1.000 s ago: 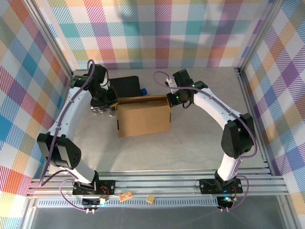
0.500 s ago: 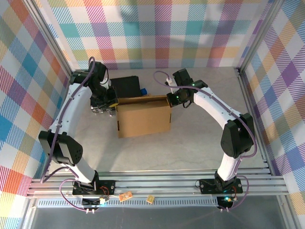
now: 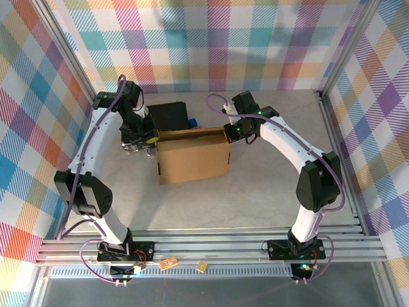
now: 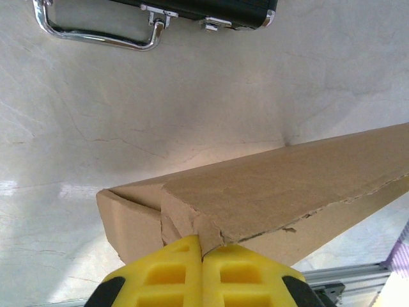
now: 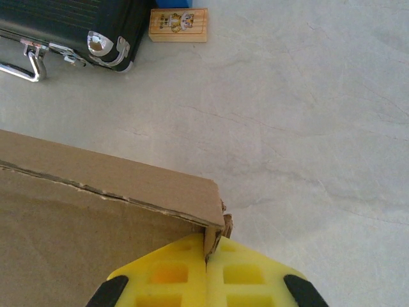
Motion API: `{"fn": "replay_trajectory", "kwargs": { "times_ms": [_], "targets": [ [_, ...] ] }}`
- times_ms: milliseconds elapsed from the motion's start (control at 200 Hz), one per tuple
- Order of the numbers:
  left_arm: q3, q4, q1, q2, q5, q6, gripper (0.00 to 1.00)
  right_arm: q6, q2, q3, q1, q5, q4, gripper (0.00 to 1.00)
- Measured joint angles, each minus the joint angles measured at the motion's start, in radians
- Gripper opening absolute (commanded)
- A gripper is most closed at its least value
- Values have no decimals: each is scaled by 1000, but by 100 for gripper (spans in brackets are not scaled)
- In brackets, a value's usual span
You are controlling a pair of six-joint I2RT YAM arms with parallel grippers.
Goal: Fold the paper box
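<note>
Centrally on the worktop point(image 3: 268, 192) sits the box point(image 3: 192, 160), brown cardboard with its broad panel facing up. The left fingers point(image 4: 199, 252) are pressed together on its far-left corner, pinching a crumpled cardboard edge between their yellow tips. The right fingers point(image 5: 203, 256) are likewise closed, nipping the far-right corner where a side wall meets the panel. Just behind the box lies a black case point(image 3: 167, 116) with a chrome handle and latches, near the box but apart from it. A small wooden block point(image 5: 178, 25) lies just beside the case's right end on the pale marbled worktop.
</note>
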Motion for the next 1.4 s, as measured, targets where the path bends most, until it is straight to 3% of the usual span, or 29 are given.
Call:
{"fn": "replay_trajectory", "kwargs": {
  "times_ms": [555, 1400],
  "targets": [
    [-98, 47, 10, 6, 70, -73, 0, 30, 0, -36, -5, 2, 9, 0],
    [-6, 4, 25, 13, 100, -69, 0, 26, 0, -6, -9, 16, -15, 0]
  ]
}}
